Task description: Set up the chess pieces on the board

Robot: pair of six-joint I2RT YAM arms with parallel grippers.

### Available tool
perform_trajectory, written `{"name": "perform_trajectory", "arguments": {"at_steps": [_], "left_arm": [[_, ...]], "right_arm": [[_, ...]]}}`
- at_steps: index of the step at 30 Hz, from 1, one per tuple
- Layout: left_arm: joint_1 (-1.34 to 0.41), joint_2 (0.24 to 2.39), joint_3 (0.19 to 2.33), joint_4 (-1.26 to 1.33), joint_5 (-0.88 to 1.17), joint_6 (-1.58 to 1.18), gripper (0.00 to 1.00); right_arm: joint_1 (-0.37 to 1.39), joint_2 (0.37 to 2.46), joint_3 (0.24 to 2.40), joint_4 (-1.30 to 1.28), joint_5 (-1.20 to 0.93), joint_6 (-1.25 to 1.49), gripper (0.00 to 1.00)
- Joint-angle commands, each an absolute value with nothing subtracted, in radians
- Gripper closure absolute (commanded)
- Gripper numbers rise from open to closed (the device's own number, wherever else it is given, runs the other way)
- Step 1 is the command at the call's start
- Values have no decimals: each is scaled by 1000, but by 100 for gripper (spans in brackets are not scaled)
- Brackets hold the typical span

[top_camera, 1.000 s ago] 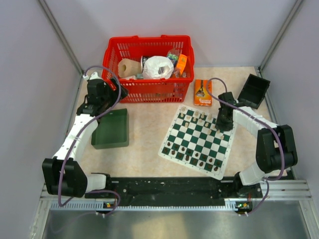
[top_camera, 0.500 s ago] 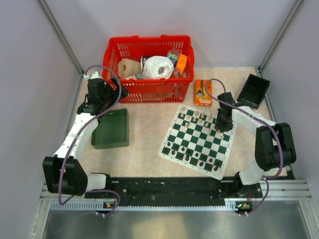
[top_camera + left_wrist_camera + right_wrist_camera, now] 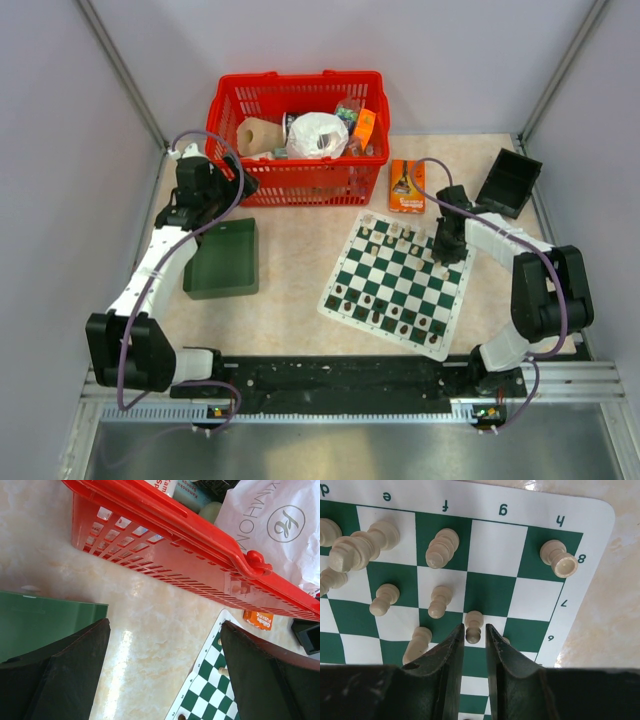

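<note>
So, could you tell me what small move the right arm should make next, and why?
Probably close the jaws of the right gripper on the cream pawn, then lift straight up. The pawn stands upright on the board between the jaws, which flank it narrowly; whether they grip it I cannot tell. A neighbouring pawn stands close beside one jaw, so sideways motion could knock it.

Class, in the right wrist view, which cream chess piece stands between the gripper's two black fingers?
The small cream pawn framed by the right gripper; all other cream pieces stand outside its fingers.
</note>
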State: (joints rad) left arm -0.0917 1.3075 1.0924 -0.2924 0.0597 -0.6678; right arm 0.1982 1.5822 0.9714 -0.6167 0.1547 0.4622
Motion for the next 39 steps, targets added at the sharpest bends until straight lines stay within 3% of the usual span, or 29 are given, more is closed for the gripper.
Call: {"name": "perform_trajectory", "arguments": {"at_steps": [1,18,39], "left_arm": [[-86,1313,1131,-258,71,-676,4],[-86,1309,1123,-258,68,-675,4],[-86,1302,1123,-259,66,-669,4]], "right_arm": [[189,1586,1012,-594,155,446,77],[187,1582,1006,-594,153,443,86],[170,1582,1049,-603,198,469,87]]}}
